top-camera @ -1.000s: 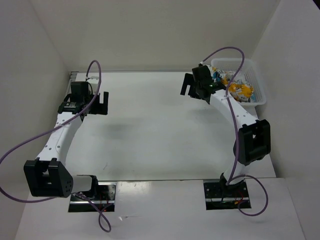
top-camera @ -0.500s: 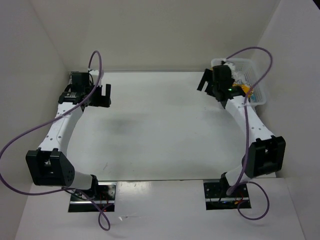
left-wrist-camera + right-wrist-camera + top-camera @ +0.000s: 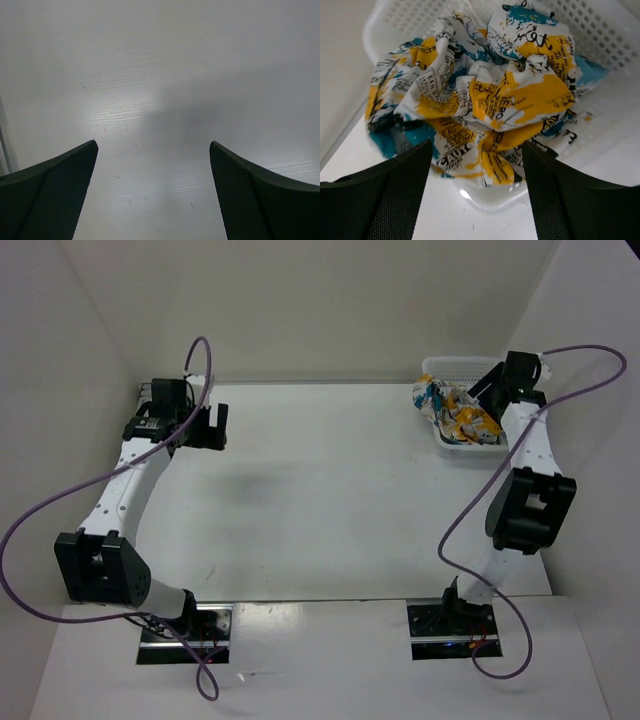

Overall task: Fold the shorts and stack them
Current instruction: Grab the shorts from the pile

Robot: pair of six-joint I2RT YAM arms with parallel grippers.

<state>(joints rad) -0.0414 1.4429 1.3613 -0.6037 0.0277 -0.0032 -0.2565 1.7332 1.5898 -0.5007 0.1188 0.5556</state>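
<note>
The shorts (image 3: 455, 412) lie crumpled in a white mesh basket (image 3: 447, 366) at the far right of the table; part of them hangs over its left rim. In the right wrist view the shorts (image 3: 485, 95) fill the middle, white with teal, yellow and black print, inside the basket (image 3: 605, 30). My right gripper (image 3: 484, 391) hangs over the basket's right side, open and empty, its jaws (image 3: 477, 146) spread wide just short of the shorts. My left gripper (image 3: 212, 427) is open and empty over bare table at the far left, and also shows in its wrist view (image 3: 153, 145).
White walls close the table in at the back, left and right. The basket stands against the right wall near the back corner. The white table (image 3: 320, 500) lies between the arms. Purple cables loop off both arms.
My right arm has swung from the basket's left side to its right side and now points at the shorts. My left gripper has shifted slightly toward the back.
</note>
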